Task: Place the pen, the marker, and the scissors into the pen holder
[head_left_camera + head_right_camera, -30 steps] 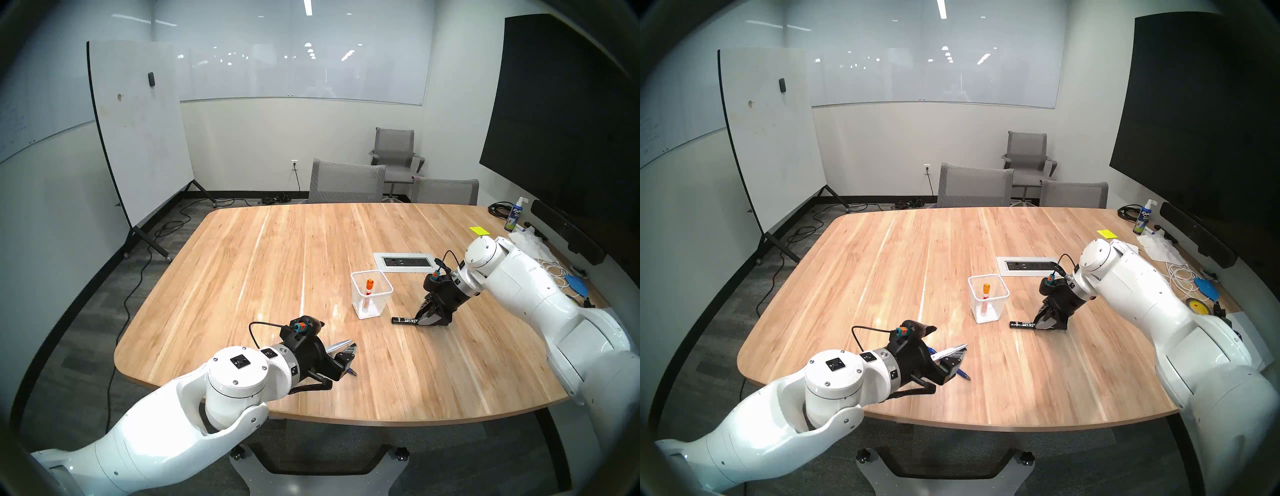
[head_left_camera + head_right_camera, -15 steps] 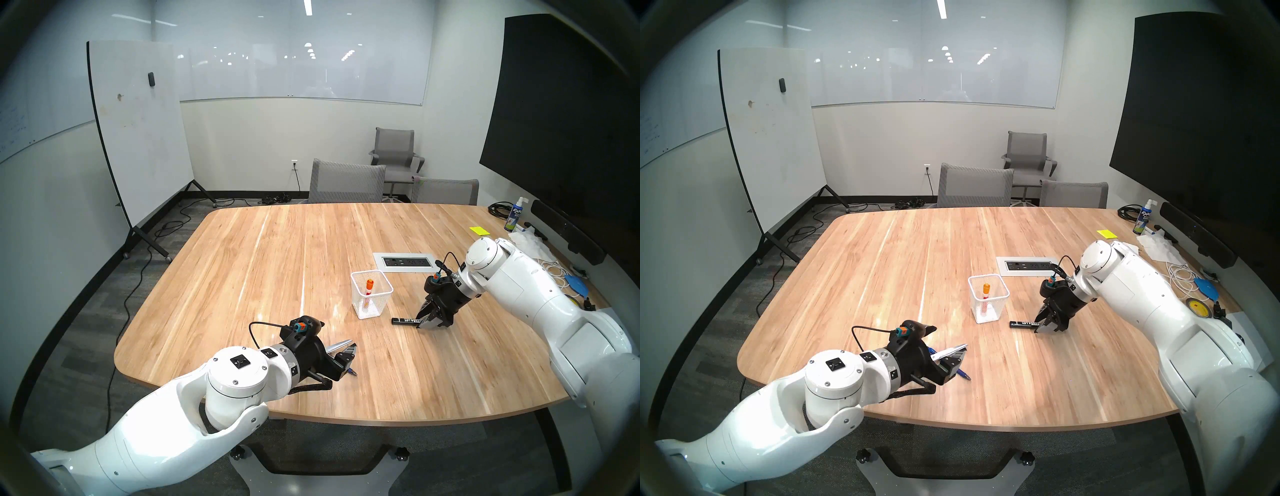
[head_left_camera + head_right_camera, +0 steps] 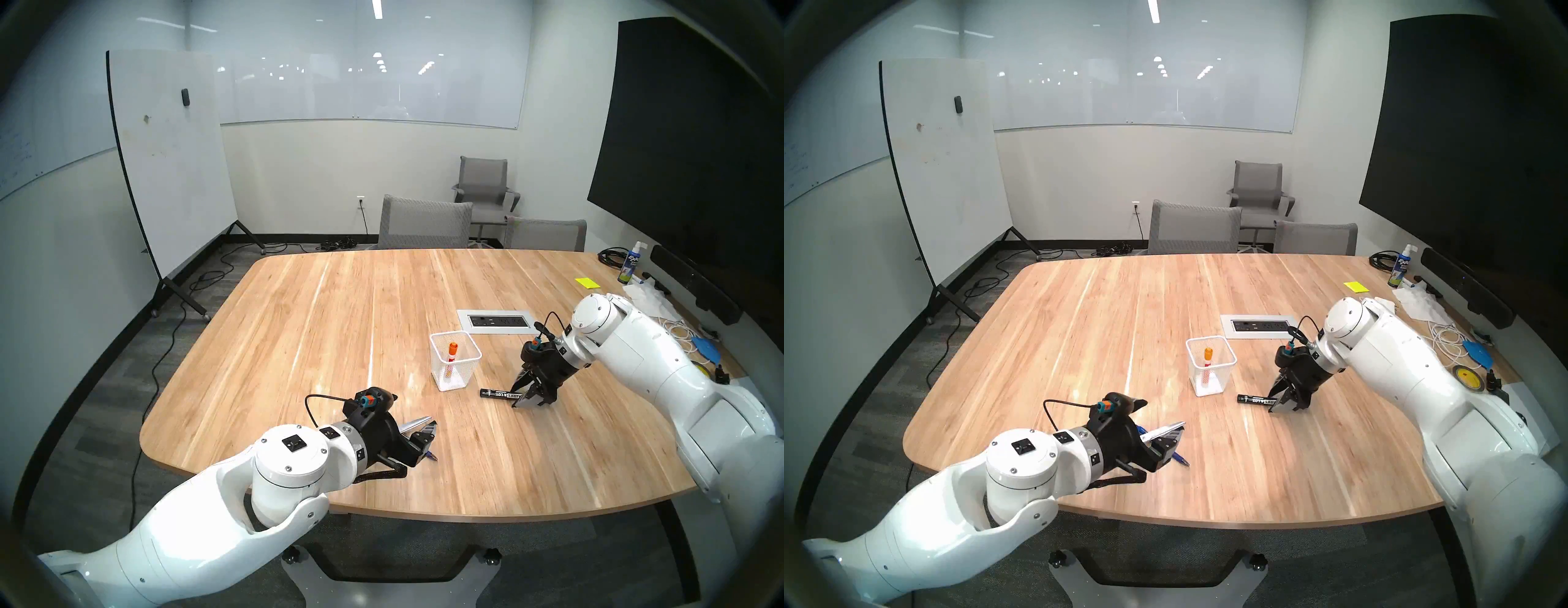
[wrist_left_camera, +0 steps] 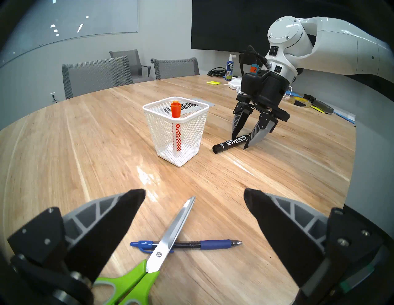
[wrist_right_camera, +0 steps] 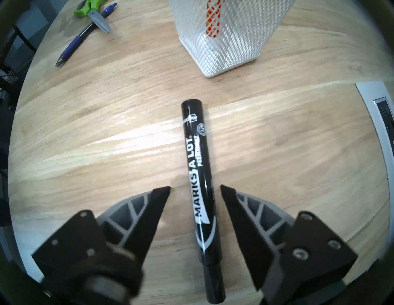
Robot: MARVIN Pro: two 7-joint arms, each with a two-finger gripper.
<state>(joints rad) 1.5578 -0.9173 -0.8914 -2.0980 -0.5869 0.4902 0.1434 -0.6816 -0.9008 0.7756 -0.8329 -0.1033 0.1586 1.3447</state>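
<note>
Looking across my wooden table (image 3: 322,322), I see the white mesh pen holder (image 3: 455,367) right of centre with an orange marker (image 4: 176,125) standing in it. My right gripper (image 5: 195,188) straddles the black marker (image 5: 198,174), fingers apart, not touching. Lower centre, my left gripper (image 4: 194,194) hangs wide open over the scissors (image 4: 170,230) crossing the pen (image 4: 213,243).
</note>
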